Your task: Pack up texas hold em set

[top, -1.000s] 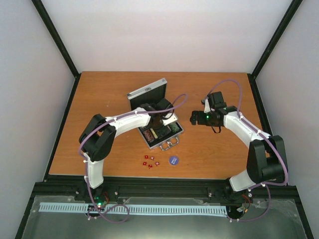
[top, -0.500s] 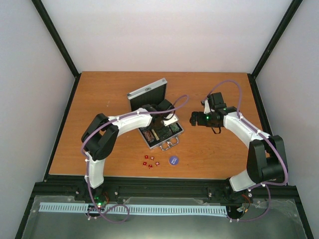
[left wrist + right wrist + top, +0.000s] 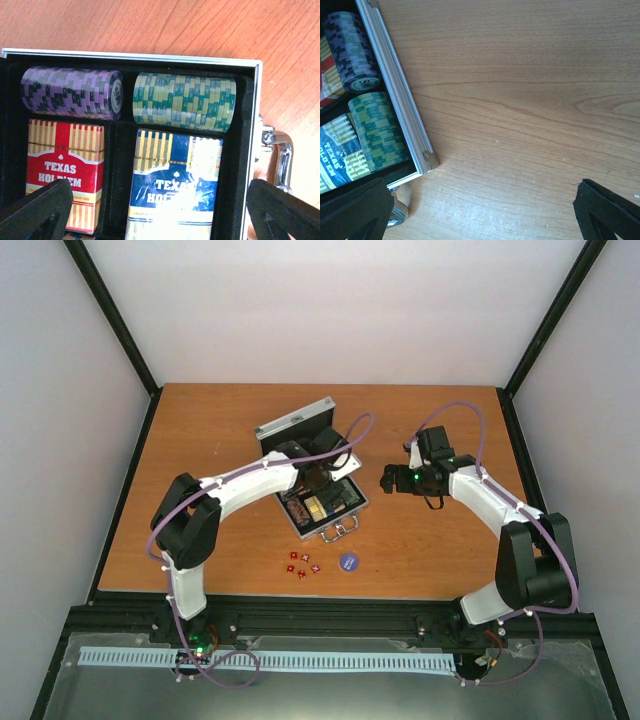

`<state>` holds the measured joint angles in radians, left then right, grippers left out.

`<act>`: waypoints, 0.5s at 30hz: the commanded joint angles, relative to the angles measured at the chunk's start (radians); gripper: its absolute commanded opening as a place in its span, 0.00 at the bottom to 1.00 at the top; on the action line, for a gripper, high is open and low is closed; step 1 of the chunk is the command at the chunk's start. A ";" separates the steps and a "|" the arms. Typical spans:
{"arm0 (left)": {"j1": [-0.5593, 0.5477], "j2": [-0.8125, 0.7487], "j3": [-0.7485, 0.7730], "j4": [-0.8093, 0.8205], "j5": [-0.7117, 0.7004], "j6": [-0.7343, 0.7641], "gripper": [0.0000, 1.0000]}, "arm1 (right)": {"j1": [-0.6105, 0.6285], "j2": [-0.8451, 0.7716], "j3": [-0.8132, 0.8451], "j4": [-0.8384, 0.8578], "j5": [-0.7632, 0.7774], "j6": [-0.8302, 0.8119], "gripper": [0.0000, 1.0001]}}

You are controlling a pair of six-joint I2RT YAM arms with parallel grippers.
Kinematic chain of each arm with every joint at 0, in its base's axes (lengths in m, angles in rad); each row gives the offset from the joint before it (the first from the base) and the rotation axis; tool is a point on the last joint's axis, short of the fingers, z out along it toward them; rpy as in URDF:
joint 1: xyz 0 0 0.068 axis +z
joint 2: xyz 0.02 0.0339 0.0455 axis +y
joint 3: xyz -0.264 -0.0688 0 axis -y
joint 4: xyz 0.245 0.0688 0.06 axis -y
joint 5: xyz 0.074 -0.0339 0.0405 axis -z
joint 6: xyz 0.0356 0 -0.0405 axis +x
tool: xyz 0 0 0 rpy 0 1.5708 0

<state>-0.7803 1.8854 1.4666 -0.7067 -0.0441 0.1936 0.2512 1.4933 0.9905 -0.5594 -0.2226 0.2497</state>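
Note:
The silver case [image 3: 345,525] lies open mid-table, its lid [image 3: 297,425] standing at the back. In the left wrist view its black lining holds a purple chip stack [image 3: 70,92], a green chip stack [image 3: 185,100], a red card box [image 3: 65,172] and a blue card box [image 3: 172,185]. My left gripper [image 3: 160,217] hovers open above the blue box, touching nothing. My right gripper [image 3: 480,215] is open over bare wood just right of the case's rim [image 3: 395,85]. Several tiny red dice [image 3: 301,565] and a blue-purple disc [image 3: 348,561] lie on the table in front of the case.
The case's metal handle [image 3: 282,157] sticks out from its front edge. The wooden table [image 3: 450,540] is bounded by black frame posts and pale walls. The left arm [image 3: 240,488] reaches in over the case's left side.
My left jaws have spread wider and the gripper has drawn back toward the lid, uncovering the card boxes in the case. The right arm has not moved.

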 commanded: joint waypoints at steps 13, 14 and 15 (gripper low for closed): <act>0.153 0.014 0.018 -0.021 0.284 -0.185 0.69 | -0.007 -0.018 -0.015 0.015 -0.009 -0.003 1.00; 0.153 0.012 0.014 -0.027 0.306 -0.187 0.66 | -0.007 -0.016 -0.015 0.014 -0.008 -0.002 1.00; 0.153 0.012 0.011 -0.030 0.326 -0.188 0.63 | -0.007 -0.015 -0.016 0.015 -0.008 -0.001 1.00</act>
<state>-0.6209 1.8896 1.4670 -0.7090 0.1516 0.0330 0.2512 1.4929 0.9825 -0.5568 -0.2256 0.2501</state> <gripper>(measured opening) 0.675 1.000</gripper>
